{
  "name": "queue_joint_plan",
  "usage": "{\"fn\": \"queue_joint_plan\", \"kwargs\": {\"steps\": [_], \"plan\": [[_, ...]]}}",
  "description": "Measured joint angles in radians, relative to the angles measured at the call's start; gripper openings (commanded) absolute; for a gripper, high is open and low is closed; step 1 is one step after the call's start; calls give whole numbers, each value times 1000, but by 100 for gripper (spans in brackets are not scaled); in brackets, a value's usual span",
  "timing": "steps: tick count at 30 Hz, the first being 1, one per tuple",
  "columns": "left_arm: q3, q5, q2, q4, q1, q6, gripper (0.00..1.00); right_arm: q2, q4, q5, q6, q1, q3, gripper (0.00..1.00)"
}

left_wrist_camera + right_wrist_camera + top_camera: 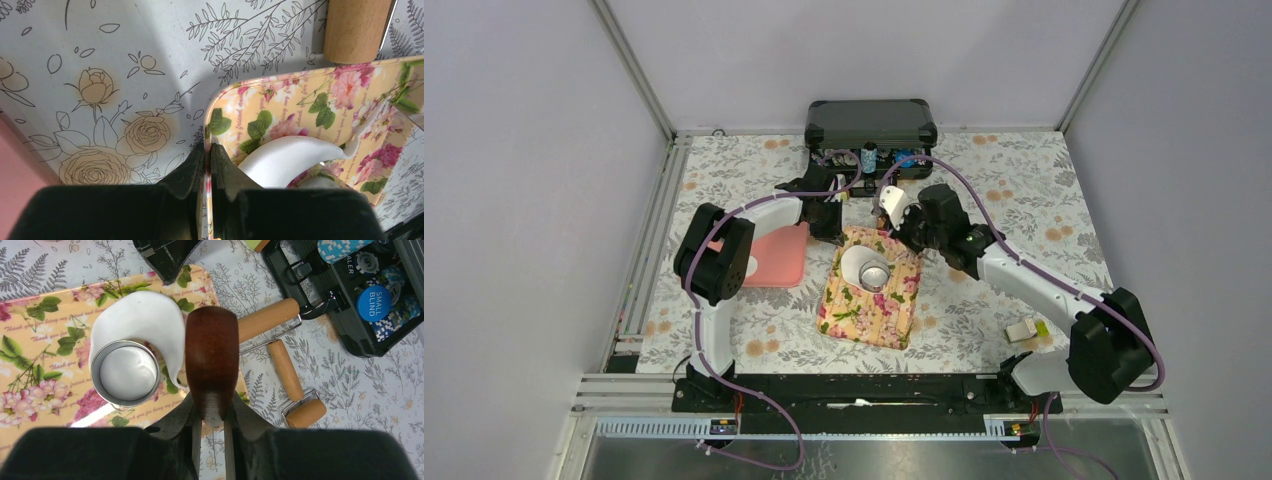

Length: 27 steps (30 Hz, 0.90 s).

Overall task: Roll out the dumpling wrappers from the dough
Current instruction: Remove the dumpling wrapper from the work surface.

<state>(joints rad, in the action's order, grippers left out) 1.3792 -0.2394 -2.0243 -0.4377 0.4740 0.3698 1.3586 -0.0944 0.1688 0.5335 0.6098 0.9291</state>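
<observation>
Now the left tool (pixel 207 150) pinches the rim of the flowery tray (pixel 280 80); the right tool (pixel 212 415) clamps a dark wooden handle (pixel 211 355). The dough (pixel 140 315) lies on the tray under a tin (pixel 125 372), which a hard push might knock.

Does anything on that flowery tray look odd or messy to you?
Yes. The dough is no neat round: it curls as a lopsided crescent around the silver tin, with a thin tail trailing toward the brown wooden handle in the right tool. The tray lies askew on the table, its edge pinched by the left tool.
</observation>
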Motion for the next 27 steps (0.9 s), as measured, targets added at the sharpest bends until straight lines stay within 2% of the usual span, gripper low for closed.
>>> {"fn": "queue_joint_plan", "kwargs": {"steps": [16,27], "plan": [[0,-10,0,-3,-1,-4,0,48,-81,186,-133,-7,95,0],[0,-21,0,-6,-1,-10,0,147,-67,198,-156,-7,180,0]]}}
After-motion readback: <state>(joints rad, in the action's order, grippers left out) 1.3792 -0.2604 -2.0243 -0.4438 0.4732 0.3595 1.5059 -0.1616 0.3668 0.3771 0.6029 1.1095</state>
